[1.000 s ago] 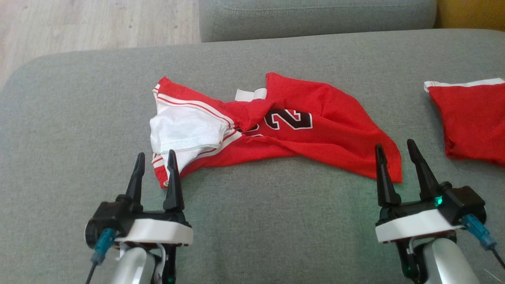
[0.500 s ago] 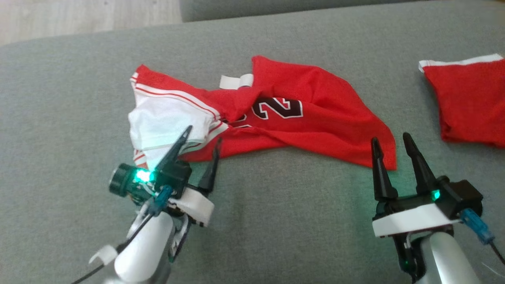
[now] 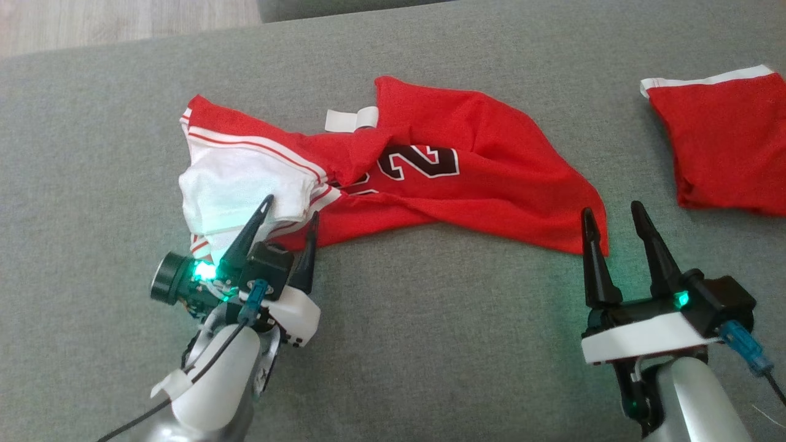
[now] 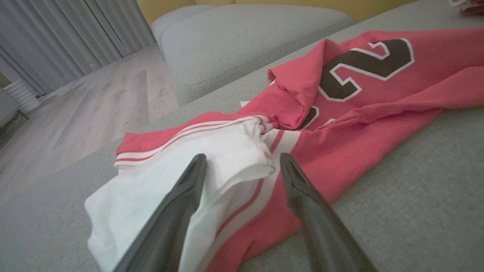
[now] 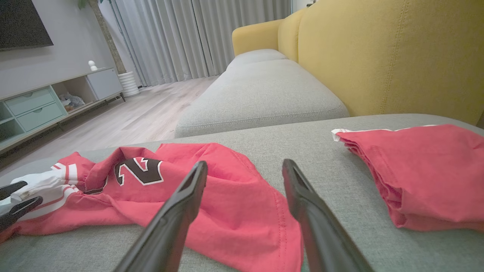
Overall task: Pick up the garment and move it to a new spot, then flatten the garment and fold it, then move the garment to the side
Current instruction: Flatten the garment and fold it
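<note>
Now the left end effector (image 3: 291, 206) is open, its two dark fingers spread and rolled to one side, with a green light glowing on its body. It sits at the left end of the jersey (image 3: 491, 178). In the left wrist view a fold of white cloth lies in the gap between the fingers; whether either finger touches the cloth cannot be told.

The right end effector (image 3: 612, 208) is also open and holds nothing. Its fingers point up the head view, just beside the jersey's near right corner. In the right wrist view the red hem lies under and between the finger tips.

The jersey lies crumpled across the middle of a grey cushion (image 3: 430, 344). It is red, with a dark number 2 (image 3: 424, 162) outlined in white. Its left end is white with red and white stripes. A small white tag (image 3: 351, 120) shows at its far edge.

To the right, well apart from the jersey, a second red cloth (image 3: 724, 147) with a white edge lies folded on the same cushion. Beyond the cushion are pale wooden floor (image 3: 92, 24), another grey seat (image 5: 261, 90), a yellow sofa back (image 5: 378, 56) and grey curtains (image 5: 189, 37).
</note>
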